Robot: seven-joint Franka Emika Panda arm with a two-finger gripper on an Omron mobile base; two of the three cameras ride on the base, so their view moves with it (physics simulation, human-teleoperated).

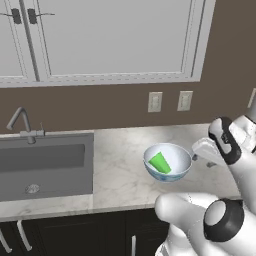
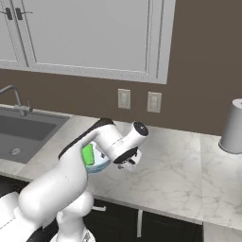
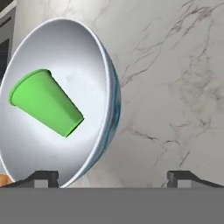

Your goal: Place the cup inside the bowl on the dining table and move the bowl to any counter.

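The white bowl (image 1: 176,156) with a faint blue outside stands on the marble counter (image 1: 120,172), right of the sink. The green cup (image 1: 160,163) lies tilted inside it. My gripper (image 1: 199,150) hovers at the bowl's right rim, open and holding nothing. In the hand view the bowl (image 3: 65,48) and cup (image 3: 43,103) sit at the left, and the gripper (image 3: 113,177) straddles the rim with its fingers wide apart. From the right base view the arm hides most of the bowl (image 2: 98,165); the cup (image 2: 88,154) peeks out beside the gripper (image 2: 127,164). The dining table is out of view.
A grey sink (image 1: 45,165) with a metal faucet (image 1: 22,122) lies left of the bowl. Two wall outlets (image 1: 155,101) sit on the brown wall under white cabinets. A grey-white cylinder (image 2: 233,126) stands far right. Bare marble (image 2: 175,165) stretches right of the bowl.
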